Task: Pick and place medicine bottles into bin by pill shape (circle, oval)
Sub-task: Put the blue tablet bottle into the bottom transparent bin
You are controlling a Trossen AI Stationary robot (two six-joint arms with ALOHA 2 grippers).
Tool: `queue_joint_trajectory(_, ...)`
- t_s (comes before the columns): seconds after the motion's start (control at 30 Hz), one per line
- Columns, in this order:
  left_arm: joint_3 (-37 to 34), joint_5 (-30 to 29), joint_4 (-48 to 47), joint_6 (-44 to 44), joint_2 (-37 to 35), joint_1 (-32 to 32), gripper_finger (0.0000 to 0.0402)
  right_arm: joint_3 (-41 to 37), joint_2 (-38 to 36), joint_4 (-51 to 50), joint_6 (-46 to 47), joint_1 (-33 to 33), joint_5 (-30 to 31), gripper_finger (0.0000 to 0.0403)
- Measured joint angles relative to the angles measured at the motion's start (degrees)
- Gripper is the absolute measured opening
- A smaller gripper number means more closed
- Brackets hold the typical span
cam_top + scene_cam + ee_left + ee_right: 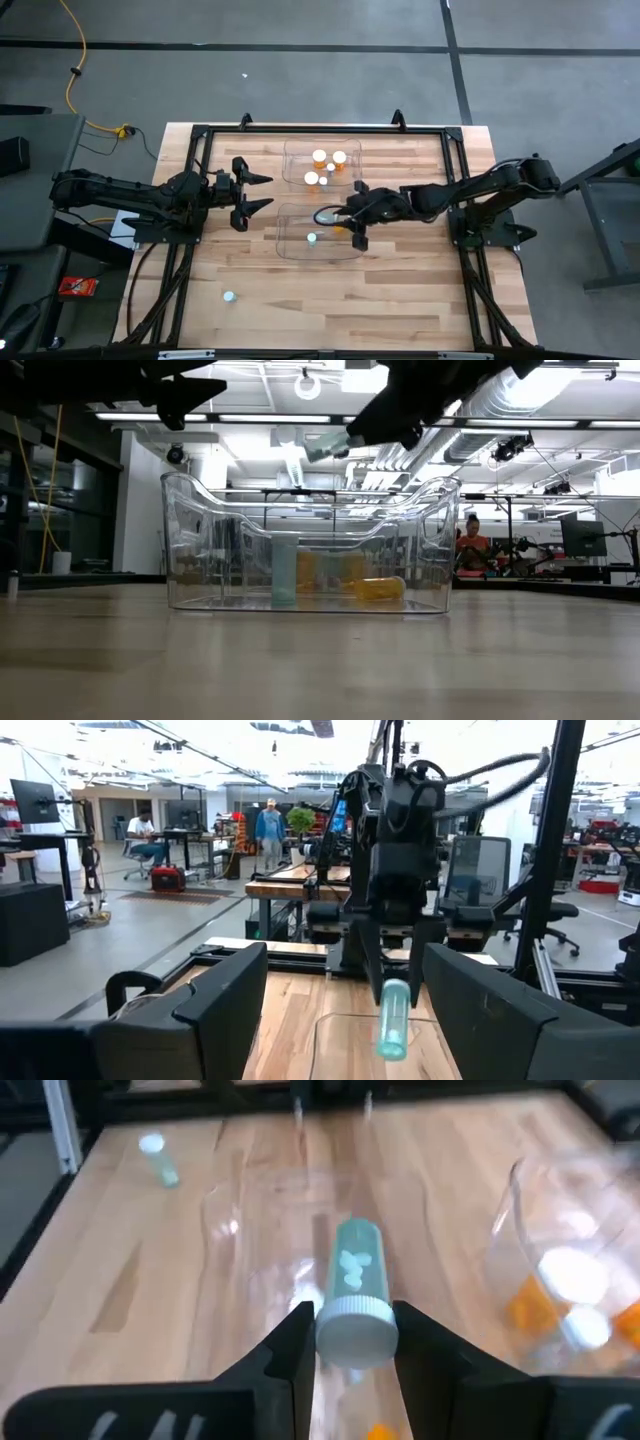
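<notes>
Three orange and two teal white-capped medicine bottles (325, 168) are sitting in the far clear plastic bin (295, 148). One orange bottle is lying and a teal one standing in the near clear bin (285, 250), over which the right gripper (350, 1342) is clamping a pale teal bottle (354, 1295). One teal bottle (229, 297) is waiting on the table. Left gripper (260, 192) is hovering with fingers spread, empty.
</notes>
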Motion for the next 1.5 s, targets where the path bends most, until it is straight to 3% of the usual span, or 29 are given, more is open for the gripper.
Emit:
queue_joint_trajectory(0.13,0.0,-1.33,0.0,0.11,0.0,0.0,0.0256,0.02,-0.02,-4.59,2.74,0.0,-0.32,0.009)
queue_joint_trajectory(0.3,0.0,-2.55,-0.04,0.17,0.0,0.0,0.0256,0.04,2.6,-2.67,2.01,0.0,-1.06,0.009)
queue_joint_trajectory(0.57,0.02,-2.55,-0.18,0.13,0.0,0.02,0.0256,0.09,10.72,2.73,0.55,-2.55,-10.3,0.009)
queue_joint_trajectory(0.83,0.02,-2.53,-0.48,0.65,0.0,0.02,0.0256,0.07,11.08,1.58,5.63,-5.27,-10.24,0.0091)
queue_joint_trajectory(1.03,0.02,-2.54,-0.5,0.63,0.01,0.02,0.0256,0.02,11.19,2.92,4.34,-4.45,-9.59,0.0094)
queue_joint_trajectory(1.2,0.02,-2.55,-0.5,0.63,0.02,0.02,0.0256,0.02,11.19,4.08,4.3,-3.92,-6.13,0.0134)
queue_joint_trajectory(1.5,0.02,-2.55,-0.5,0.63,0.02,0.02,0.0256,0.34,11.19,3.7,-0.59,-4.43,-5.91,0.0208)
